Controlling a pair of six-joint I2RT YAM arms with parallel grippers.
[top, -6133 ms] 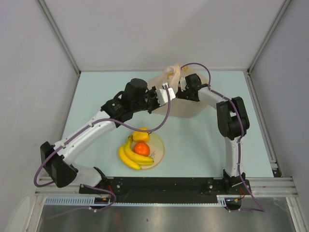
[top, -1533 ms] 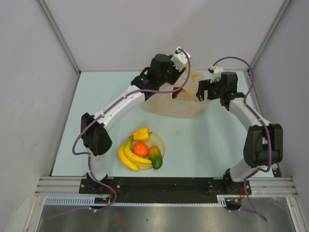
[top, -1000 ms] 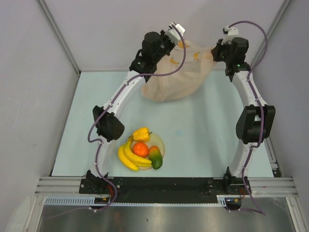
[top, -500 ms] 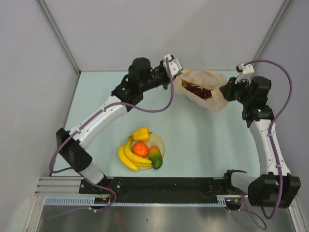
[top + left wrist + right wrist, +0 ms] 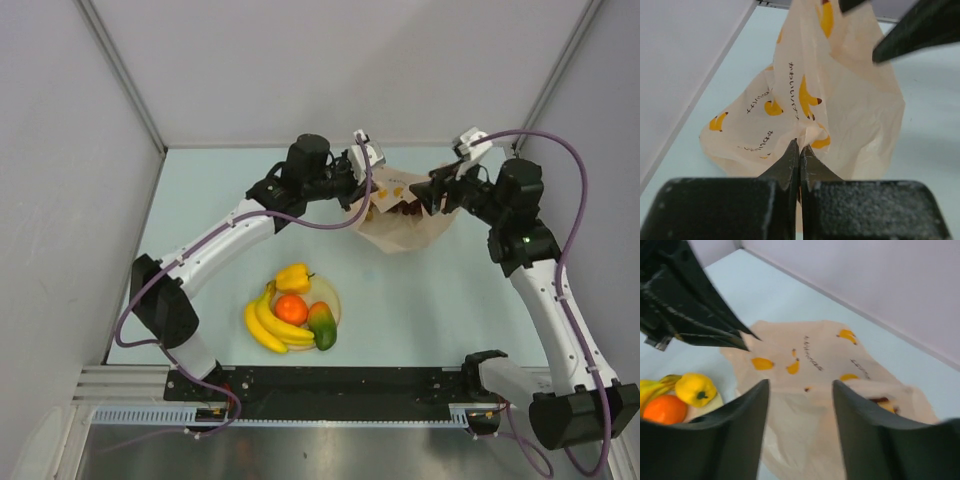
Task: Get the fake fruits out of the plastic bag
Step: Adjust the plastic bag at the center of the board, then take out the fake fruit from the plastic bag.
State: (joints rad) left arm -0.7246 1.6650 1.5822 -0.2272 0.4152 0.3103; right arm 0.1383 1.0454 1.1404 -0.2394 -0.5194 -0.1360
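**Top view.** Your left gripper (image 5: 799,148) has its fingers pressed together on a fold of the plastic bag (image 5: 405,228), holding that fold up at the far middle of the table (image 5: 450,290). Your right gripper (image 5: 800,385) faces the bag from the right with its fingers spread. You cannot tell whether they touch the film. A dark red grape bunch (image 5: 407,208) shows in the bag's mouth.

**Near the arm bases.** The plate (image 5: 334,299) carries the banana bunch (image 5: 268,325), orange ball (image 5: 293,308), yellow pepper (image 5: 292,277) and mango (image 5: 321,326), well apart from the bag.
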